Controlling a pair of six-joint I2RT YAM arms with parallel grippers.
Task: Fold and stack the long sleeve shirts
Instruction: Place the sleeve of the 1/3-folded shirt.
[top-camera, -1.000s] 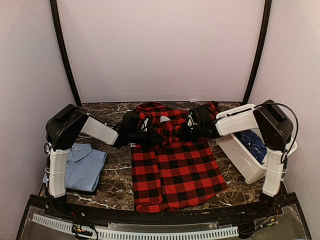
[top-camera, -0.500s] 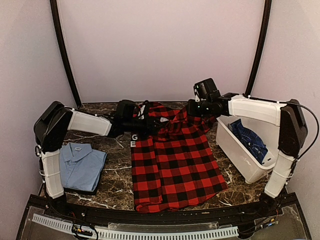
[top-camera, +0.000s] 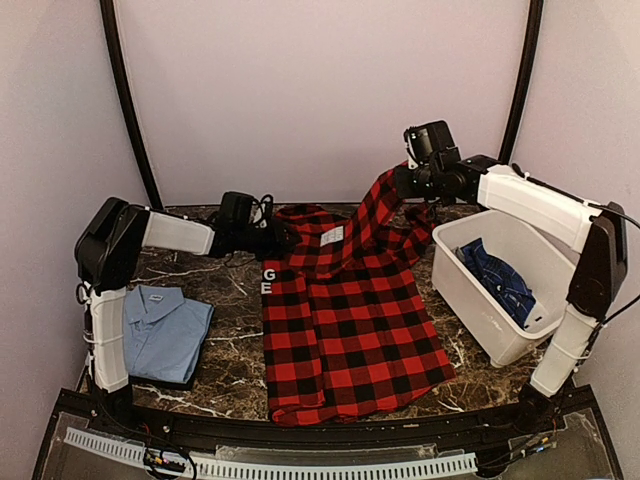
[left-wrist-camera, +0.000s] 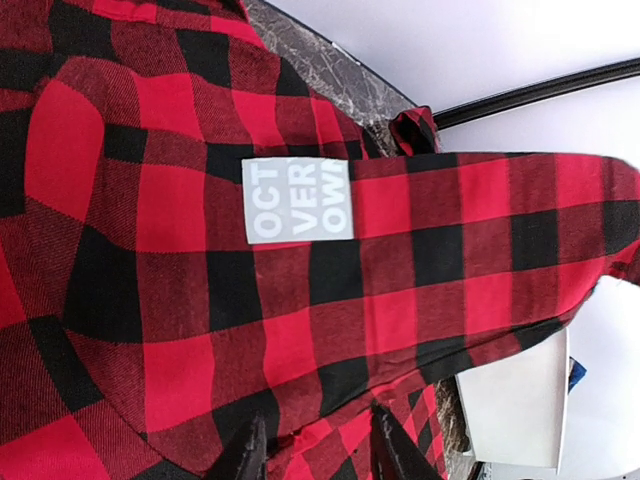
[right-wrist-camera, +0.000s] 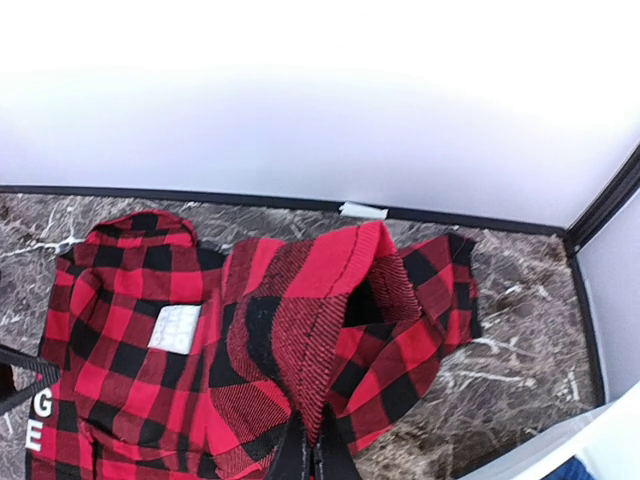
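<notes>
The red-and-black checked flannel shirt (top-camera: 345, 320) lies spread across the middle of the table, its white neck label (left-wrist-camera: 298, 200) facing up. My right gripper (top-camera: 398, 185) is raised at the back right, shut on the shirt's sleeve (right-wrist-camera: 320, 330), which hangs stretched from it down to the shirt's body. My left gripper (left-wrist-camera: 318, 445) is low at the shirt's far left shoulder, open, with its fingertips (left-wrist-camera: 245, 450) just above the cloth. A folded light blue collared shirt (top-camera: 165, 335) lies at the near left. A dark blue patterned shirt (top-camera: 500, 280) sits in the bin.
A white plastic bin (top-camera: 470, 300) stands on the right of the dark marble table (top-camera: 230, 360), close to the flannel's right edge. Black frame posts (top-camera: 125, 100) rise at both back corners before a pale wall.
My right gripper has risen and swung back to the right, drawing the sleeve up off the shirt. The left gripper has opened and drawn back to the left, off the cloth.
</notes>
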